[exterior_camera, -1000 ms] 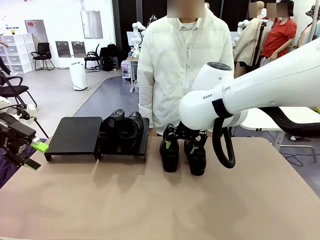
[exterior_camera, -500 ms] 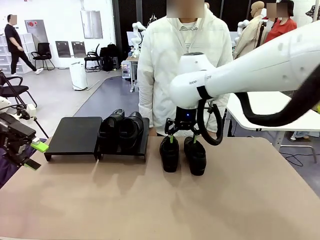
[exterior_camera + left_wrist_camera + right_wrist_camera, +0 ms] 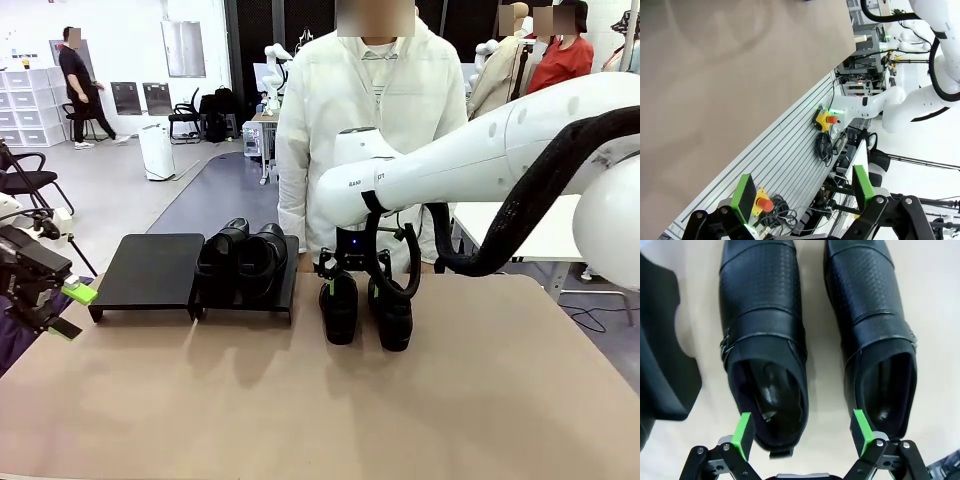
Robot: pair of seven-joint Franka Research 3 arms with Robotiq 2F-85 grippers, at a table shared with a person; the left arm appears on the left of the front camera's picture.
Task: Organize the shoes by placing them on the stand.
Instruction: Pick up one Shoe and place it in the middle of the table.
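Observation:
Two black shoes (image 3: 240, 260) sit side by side on the right panel of the black stand (image 3: 150, 270); its left panel is bare. Two more shoes stand on the table, one on the left (image 3: 339, 310) (image 3: 765, 335) and one on the right (image 3: 393, 316) (image 3: 875, 325), toes away from me. My right gripper (image 3: 352, 289) (image 3: 802, 436) hangs open just above their heel ends. One green pad (image 3: 744, 434) is outside the left shoe's heel and the other pad (image 3: 860, 431) is at the right shoe's heel rim. My left gripper (image 3: 70, 311) (image 3: 804, 192) stays open at the table's left edge, holding nothing.
A person in a white jacket (image 3: 370, 120) stands close behind the table, right behind the shoes. A corner of the stand (image 3: 660, 375) lies just left of the left shoe. Bare tan tabletop (image 3: 320, 410) stretches in front.
My right arm has swung leftward and its gripper has come down from above the two table shoes to their heel ends. The left arm has not moved.

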